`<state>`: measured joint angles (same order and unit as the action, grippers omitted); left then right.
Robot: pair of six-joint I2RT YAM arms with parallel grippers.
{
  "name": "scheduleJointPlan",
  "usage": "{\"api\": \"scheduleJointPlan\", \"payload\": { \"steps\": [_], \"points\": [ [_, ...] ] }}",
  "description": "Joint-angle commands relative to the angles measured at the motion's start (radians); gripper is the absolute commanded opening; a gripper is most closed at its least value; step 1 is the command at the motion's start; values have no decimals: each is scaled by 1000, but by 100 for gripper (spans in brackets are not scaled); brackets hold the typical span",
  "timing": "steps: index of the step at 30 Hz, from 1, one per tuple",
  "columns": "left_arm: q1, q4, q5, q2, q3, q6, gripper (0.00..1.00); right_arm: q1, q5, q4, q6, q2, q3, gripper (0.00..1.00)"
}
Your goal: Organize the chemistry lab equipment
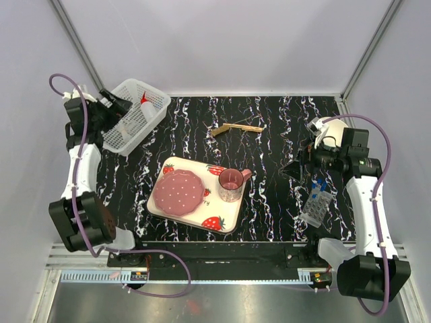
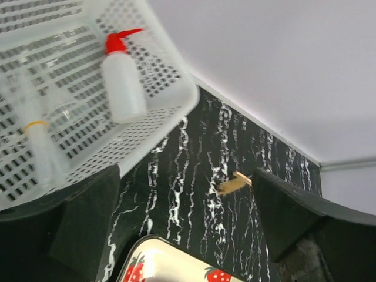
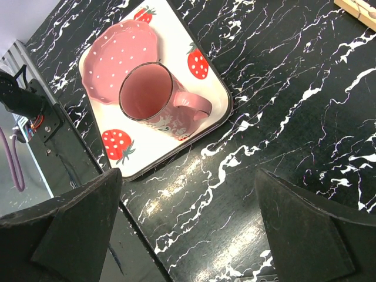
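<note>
Workspace, read from the arm bases outward. Nearest, at the right, the clear perforated tube rack lies on the black white-veined table top. The thin blue-tipped tubes are at its far end, though they are too small to tell whether they sit in its holes. Just beyond, the right gripper hovers over bare table with its jaws spread wide and empty. It faces the white strawberry-print tray, which occupies the centre and carries the pink dotted plate and the pink cup. These are not lab ware, and the upright cup is probably the tallest obstacle to any carry from the rack side toward the left. Farther back, the slim tan wooden tool lies right up against a brown brush with a thin wire handle, which could hinder an approach. Farthest, at the left corner, the white perforated plastic basket seems to serve as the collecting bin. The small translucent bottle with red cap lies on its side inside, beside a clear tube with a yellow band. The left gripper hangs at the basket's edge, jaws wide apart and holding nothing, a posture that suits letting go there. The rack, blue-tipped tubes and wooden tool are not yet gathered.
</note>
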<state>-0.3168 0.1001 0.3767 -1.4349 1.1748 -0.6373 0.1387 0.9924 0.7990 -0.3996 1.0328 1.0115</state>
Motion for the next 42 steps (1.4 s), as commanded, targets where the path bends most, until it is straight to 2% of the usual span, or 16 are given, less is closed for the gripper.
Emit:
{"api": "scheduleJointPlan", "payload": {
  "steps": [1,6,7,11,13,15,19,25,28,37,42],
  "points": [
    [51,-71,109,62,-9,93,99,4,2,31,-31,-8,53,100],
    [140,-1,186,21,37,182,99,4,-9,34,-30,-28,30,100],
    [151,19,258,-2,72,192,99,4,-12,34,-31,-39,27,100],
    [278,258,295,-172,218,350,99,16,-18,28,-28,-59,4,100],
    [338,385,228,-260,308,414,99,24,-14,20,-24,-68,-4,100],
    [421,437,186,-317,353,500,99,38,-6,9,-15,-76,-14,100],
    [525,576,-9,-510,507,605,99,58,17,-6,-2,-88,-28,100],
    [651,627,-238,-695,684,723,99,70,29,-20,7,-106,-47,100],
    [693,630,-298,-772,758,781,99,73,41,-24,11,-114,-50,100],
    [749,653,-329,-958,945,890,98,91,63,-47,38,-157,-76,100],
    [752,690,-288,-1038,1084,904,96,119,83,-57,64,-197,-90,100]
  ]
}}
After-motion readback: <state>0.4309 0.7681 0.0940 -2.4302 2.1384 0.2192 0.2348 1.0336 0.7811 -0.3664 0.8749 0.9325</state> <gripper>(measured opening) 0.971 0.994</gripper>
